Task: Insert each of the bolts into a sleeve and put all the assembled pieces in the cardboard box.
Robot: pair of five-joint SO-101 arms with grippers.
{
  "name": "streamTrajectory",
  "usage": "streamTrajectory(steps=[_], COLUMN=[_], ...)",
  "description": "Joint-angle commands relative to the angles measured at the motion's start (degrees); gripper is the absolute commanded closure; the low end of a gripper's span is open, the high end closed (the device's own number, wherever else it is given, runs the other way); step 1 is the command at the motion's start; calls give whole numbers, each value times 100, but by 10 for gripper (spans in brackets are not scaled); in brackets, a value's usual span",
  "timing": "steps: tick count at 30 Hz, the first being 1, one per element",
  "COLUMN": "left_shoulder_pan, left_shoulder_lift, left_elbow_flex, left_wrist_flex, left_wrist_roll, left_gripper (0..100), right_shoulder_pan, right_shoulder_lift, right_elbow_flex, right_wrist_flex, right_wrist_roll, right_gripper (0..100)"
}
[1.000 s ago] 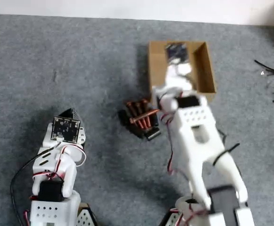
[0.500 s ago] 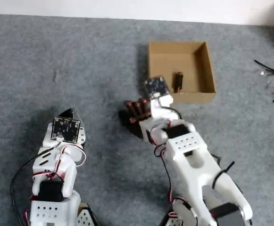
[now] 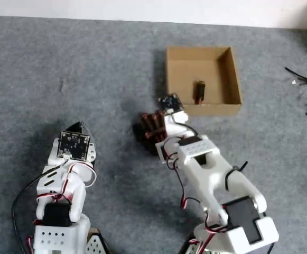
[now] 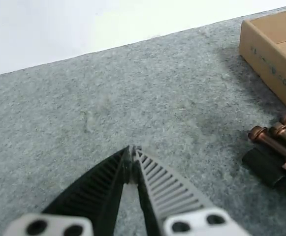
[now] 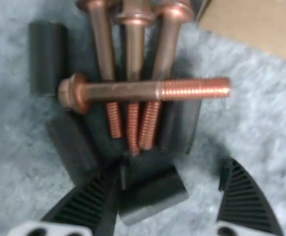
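The left gripper (image 4: 133, 150) was closed, its two ribbed fingers pressed tip to tip with nothing between them. It hung low over the grey felt-covered table (image 3: 90, 69), well apart from the parts. The right gripper (image 5: 172, 167) was open, with its fingers spread to both sides of a short black cylindrical sleeve (image 5: 152, 194) and not closed on it. This sleeve lay on the table at the edge of the pile nearest to that gripper. In the pile, three copper-coloured threaded bolts (image 5: 133, 54) lay side by side, and a fourth copper bolt (image 5: 143, 91) lay across them. More black sleeves (image 5: 47, 56) lay beside and under the bolts. In the high view the pile (image 3: 152, 127) was near the corner of the open brown cardboard box (image 3: 182, 74) that faced the arms. Inside the box, close to its near wall, lay a small dark piece (image 3: 199, 91), too small to tell in detail.
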State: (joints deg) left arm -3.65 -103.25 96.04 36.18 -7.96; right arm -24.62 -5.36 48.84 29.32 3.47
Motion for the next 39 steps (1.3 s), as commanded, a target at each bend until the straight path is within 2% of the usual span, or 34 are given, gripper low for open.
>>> streamTrajectory(steps=[1, 4, 9, 15, 26, 33, 39], left_shoulder_pan=[-48, -48, -66, -48, -48, -48, -48], left_shoulder_lift=[-66, -66, -66, -66, -66, -66, -66], left_elbow_flex=[57, 57, 57, 57, 57, 57, 57], left_wrist_flex=[-18, -18, -18, -18, -18, -18, -18], left_wrist_roll=[-18, -18, -18, -18, -18, -18, -18], left_gripper=[966, 966, 966, 966, 966, 966, 966], right_shoulder_pan=[286, 303, 119, 163, 154, 180, 189], right_shoulder_lift=[48, 4, -4, -4, 22, 48, 57], right_elbow_flex=[-338, -330, -488, -760, -743, -725, -716], right_wrist_flex=[-119, -57, 857, 1402, 1657, 1710, 1710], right_wrist_roll=[53, 44, -492, -589, -589, -563, -545], right_gripper=[740, 740, 740, 740, 740, 880, 918])
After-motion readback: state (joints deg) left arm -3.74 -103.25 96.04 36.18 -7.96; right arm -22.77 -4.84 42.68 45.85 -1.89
